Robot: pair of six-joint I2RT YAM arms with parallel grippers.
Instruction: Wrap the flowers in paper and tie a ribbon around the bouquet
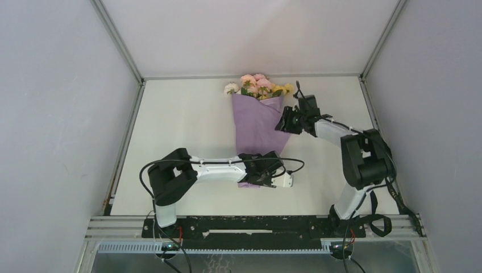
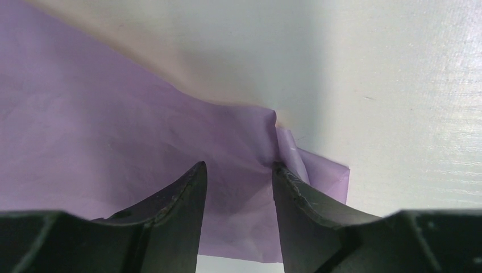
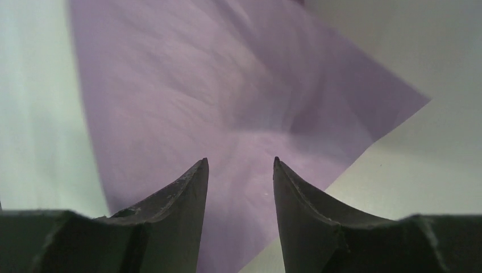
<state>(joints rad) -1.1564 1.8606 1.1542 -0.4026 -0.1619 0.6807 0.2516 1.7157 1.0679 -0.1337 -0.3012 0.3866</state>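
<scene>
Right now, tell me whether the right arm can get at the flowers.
Probably yes. The right gripper hangs open beside the paper, and the flowers lie just beyond it at the paper's far end, with nothing between them.

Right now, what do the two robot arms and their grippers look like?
The left arm and right arm have white links between bulky black joint housings. The left gripper and right gripper each have two dark, curved fingers tapering to scuffed tips. Thin black cables loop along the arms down to the bases.
</scene>
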